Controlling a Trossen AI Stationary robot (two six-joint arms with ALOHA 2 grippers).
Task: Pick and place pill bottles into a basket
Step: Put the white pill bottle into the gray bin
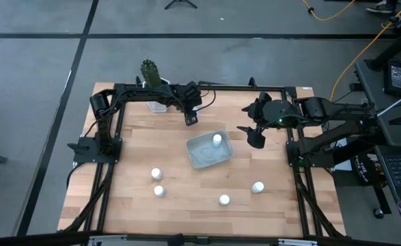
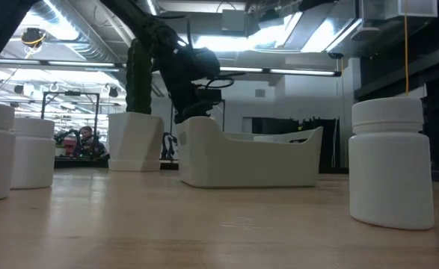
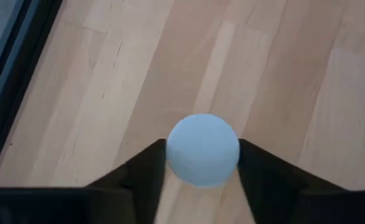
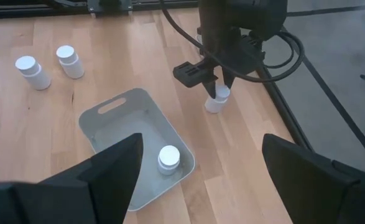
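The pale blue-grey basket (image 1: 201, 156) lies mid-table with one white pill bottle (image 1: 217, 139) standing in it; it also shows in the right wrist view (image 4: 168, 158). Several more bottles stand on the wood nearer the front: two at the left (image 1: 156, 173) (image 1: 159, 191), one in the middle (image 1: 224, 199), one at the right (image 1: 257, 186). My left gripper (image 1: 191, 120) is just beyond the basket's far left corner, shut on another bottle (image 4: 217, 100). My right gripper (image 1: 255, 135) hangs open and empty above the table to the basket's right. My left gripper pinches the bottle's white cap (image 3: 202, 149) between its two fingers (image 3: 146, 167), one on each side. The fingers come from above, pointing down. The bottle stays upright below them (image 4: 214, 104). Whether its base is on the wood or just off it, I cannot tell.
A white pot with a cactus (image 1: 154, 83) stands at the far edge behind my left gripper, and shows in the low view (image 2: 133, 138). A black frame (image 1: 111, 164) runs along the table's sides. Bare wood lies between the basket and the front bottles.
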